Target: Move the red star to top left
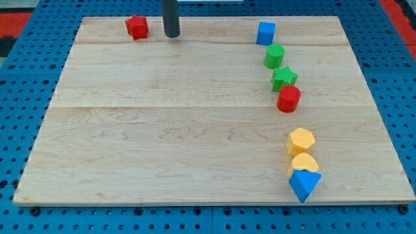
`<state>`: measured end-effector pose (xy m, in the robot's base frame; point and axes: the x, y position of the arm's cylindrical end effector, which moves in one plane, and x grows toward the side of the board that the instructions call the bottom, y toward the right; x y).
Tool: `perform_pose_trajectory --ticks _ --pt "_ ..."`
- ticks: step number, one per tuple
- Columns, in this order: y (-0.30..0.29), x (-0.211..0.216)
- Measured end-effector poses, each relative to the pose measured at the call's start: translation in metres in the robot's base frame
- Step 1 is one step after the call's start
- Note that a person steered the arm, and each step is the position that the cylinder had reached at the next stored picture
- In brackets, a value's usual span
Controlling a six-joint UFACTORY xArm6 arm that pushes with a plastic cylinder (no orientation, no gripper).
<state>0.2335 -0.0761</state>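
The red star [136, 27] lies near the view's top left corner of the wooden board [162, 130]. My tip [171, 36] rests on the board just to the right of the red star, with a small gap between them. The dark rod rises from there out of the view's top.
A blue cube [265, 32], a green cylinder [274, 56], a green star [284, 78] and a red cylinder [288, 99] run down the right side. Lower right are a yellow hexagon [301, 140], another yellow block [303, 163] and a blue triangle [303, 184].
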Motion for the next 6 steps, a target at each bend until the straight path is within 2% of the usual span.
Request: perform_pose_trajectory --ticks 2,4,5,6 --pt "-0.024 0.003" --pt "-0.079 0.001" --pt "-0.081 -0.003" --pt "0.01 -0.025"
